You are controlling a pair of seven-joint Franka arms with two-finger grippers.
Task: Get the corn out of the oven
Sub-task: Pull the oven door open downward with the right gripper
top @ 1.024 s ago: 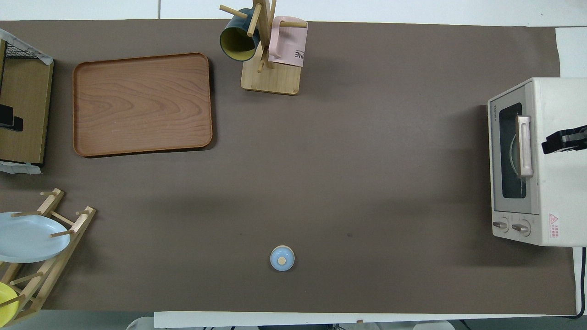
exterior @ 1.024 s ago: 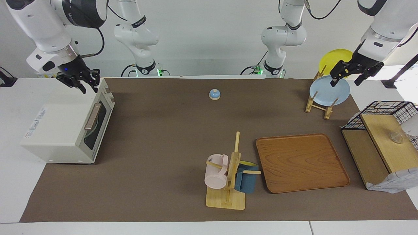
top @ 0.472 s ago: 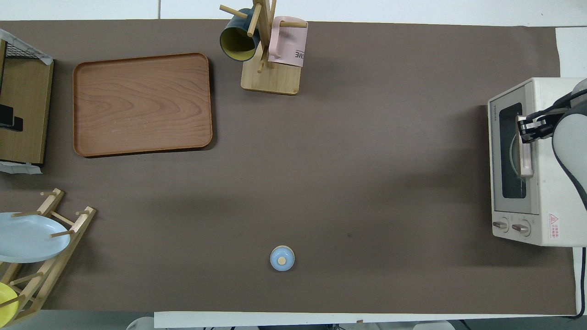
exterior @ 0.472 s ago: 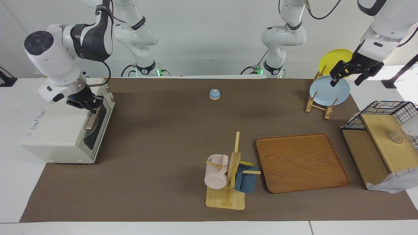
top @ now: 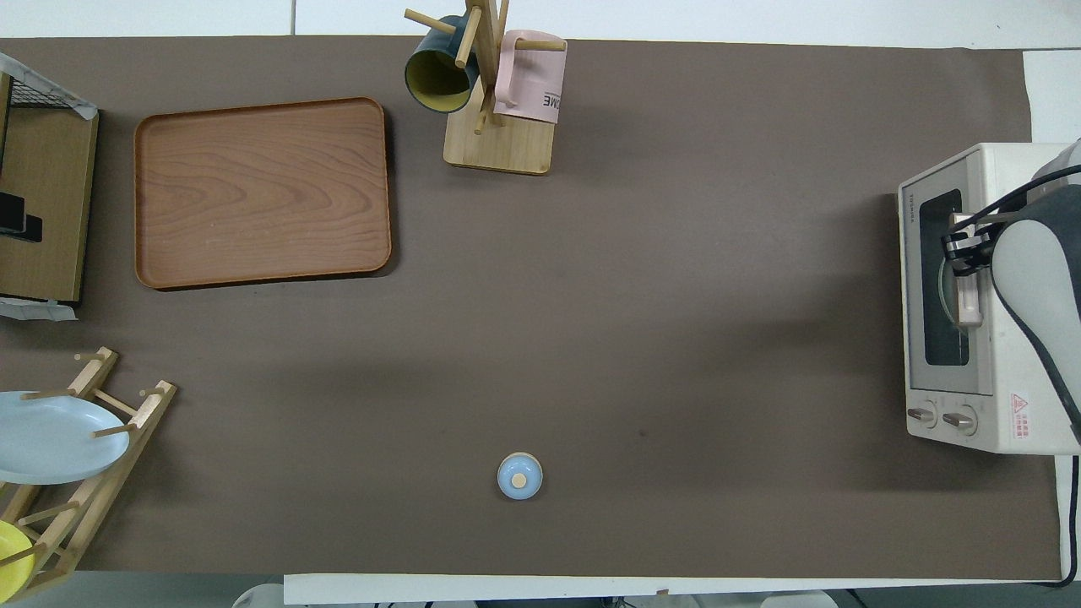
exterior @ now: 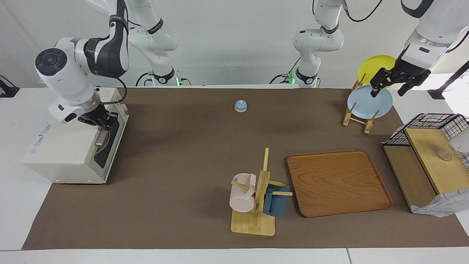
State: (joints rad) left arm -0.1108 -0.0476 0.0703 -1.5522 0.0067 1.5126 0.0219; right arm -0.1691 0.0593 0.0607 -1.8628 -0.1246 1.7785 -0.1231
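Observation:
The cream-white oven [exterior: 62, 146] stands at the right arm's end of the table with its dark glass door closed; it also shows in the overhead view [top: 1022, 355]. The corn is hidden. A pale curved plate rim shows through the glass [top: 942, 291]. My right gripper [exterior: 100, 122] is at the upper end of the door's bar handle [exterior: 99, 138], seen from above [top: 958, 252] over that handle [top: 969, 304]. My left gripper [exterior: 388, 88] is open and empty, and waits in the air at the other end of the table.
A plate rack [exterior: 357, 117] holds a light blue plate [exterior: 366, 104] and a yellow plate [exterior: 375, 64]. A wooden tray [exterior: 339, 182], a mug tree [exterior: 256, 198] with two mugs, a blue bell [exterior: 240, 106] and a shelf with a wire basket [exterior: 428, 154] are on the table.
My right gripper came down from above the oven's top edge to the door handle and moved a little lower along it. The left arm has not moved.

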